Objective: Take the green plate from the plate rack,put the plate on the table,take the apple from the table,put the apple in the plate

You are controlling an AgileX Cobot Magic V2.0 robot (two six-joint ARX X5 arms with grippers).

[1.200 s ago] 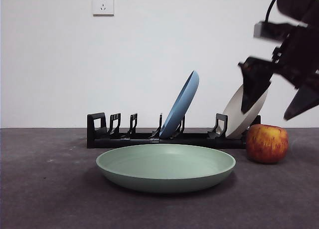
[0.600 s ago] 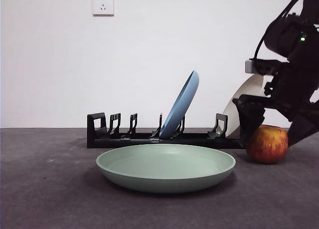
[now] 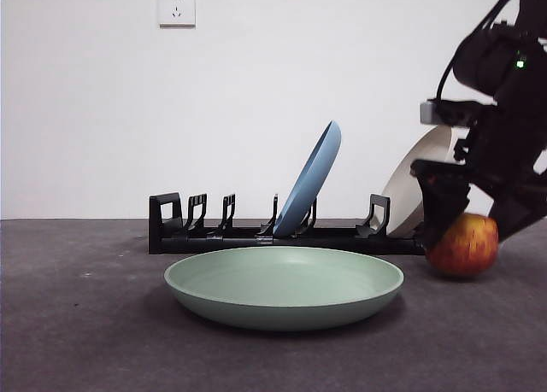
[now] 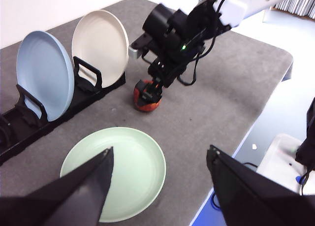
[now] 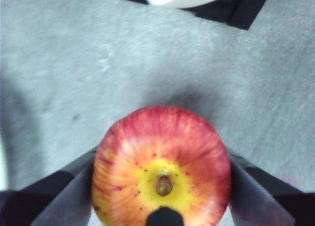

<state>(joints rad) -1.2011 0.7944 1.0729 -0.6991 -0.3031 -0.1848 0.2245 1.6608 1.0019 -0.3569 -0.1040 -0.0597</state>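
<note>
Right gripper point(image 3: 474, 217): black jaws flank the round, streaked red apple point(image 3: 463, 245), apparently clamped. Matte green plate point(image 3: 284, 285) lies flat on the rough table point(image 3: 85, 341). Left gripper point(image 4: 160, 179): jaws apart.

Black right hand point(image 3: 468, 214), white upper arm casing, looping black cables, small green indicator light

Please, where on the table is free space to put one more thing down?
Bare table lies beyond the apple, toward the far edge, and in front of the green plate. It is crowded between the plate, the rack and the apple, where the right gripper closes around it.
</note>
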